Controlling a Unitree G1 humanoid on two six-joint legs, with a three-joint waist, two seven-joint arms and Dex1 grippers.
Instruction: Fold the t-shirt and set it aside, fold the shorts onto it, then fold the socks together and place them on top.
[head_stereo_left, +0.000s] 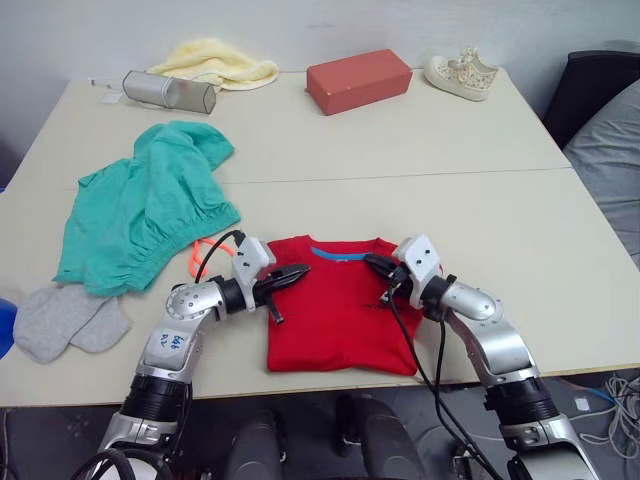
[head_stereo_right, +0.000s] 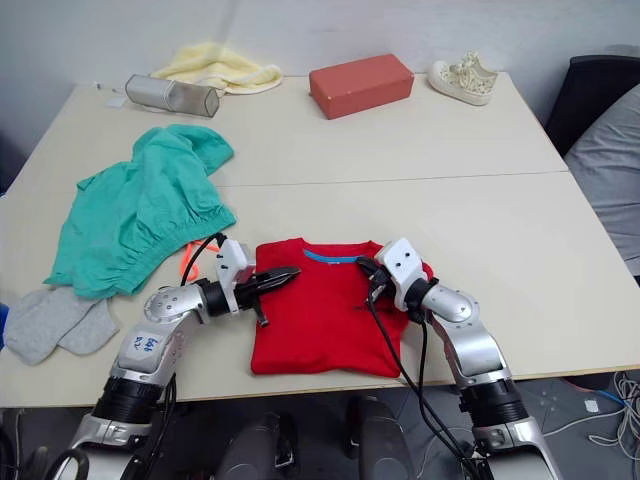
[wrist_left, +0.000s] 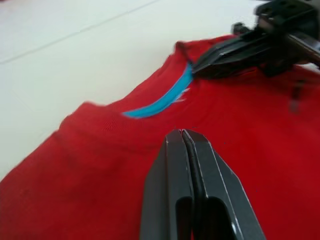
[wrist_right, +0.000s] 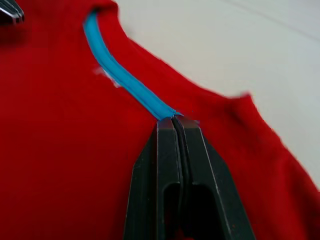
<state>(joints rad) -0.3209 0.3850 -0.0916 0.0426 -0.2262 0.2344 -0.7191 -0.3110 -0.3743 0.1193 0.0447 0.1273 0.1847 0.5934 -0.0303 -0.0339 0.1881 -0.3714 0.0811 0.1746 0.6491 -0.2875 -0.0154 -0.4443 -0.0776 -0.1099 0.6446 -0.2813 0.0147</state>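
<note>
**Both pincers pressed together over the folded t-shirt**

Nearest the robot, the red t-shirt (head_stereo_left: 335, 310) lies folded into a rough rectangle at the front edge of the table (head_stereo_left: 500, 230), its blue neck label turned away from the robot. The left gripper (head_stereo_left: 295, 272) reaches in from the shirt's left edge with its two black fingers pressed together and nothing between them. The right gripper (head_stereo_left: 380, 268) comes in from the right near the collar, its fingers also pressed together. Whether either tip touches the cloth cannot be told.

The head views give the layout; the wrist views give the detail. The left wrist view shows its own fingers closed flat against each other above the red cloth, with the other gripper across the shirt beyond the blue label. The right wrist view shows its closed tips right at the end of the blue label strip.

To the left lie the grey socks (head_stereo_left: 65, 318), side by side, and beyond them the teal shorts (head_stereo_left: 140, 210), crumpled, with an orange drawstring (head_stereo_left: 200, 255) showing at their edge nearest the shirt.

Along the far edge sit a silver cylinder (head_stereo_left: 170, 92), a yellow cloth (head_stereo_left: 215, 60), a red-brown box (head_stereo_left: 358, 80) and a cream shoe (head_stereo_left: 462, 75).
</note>
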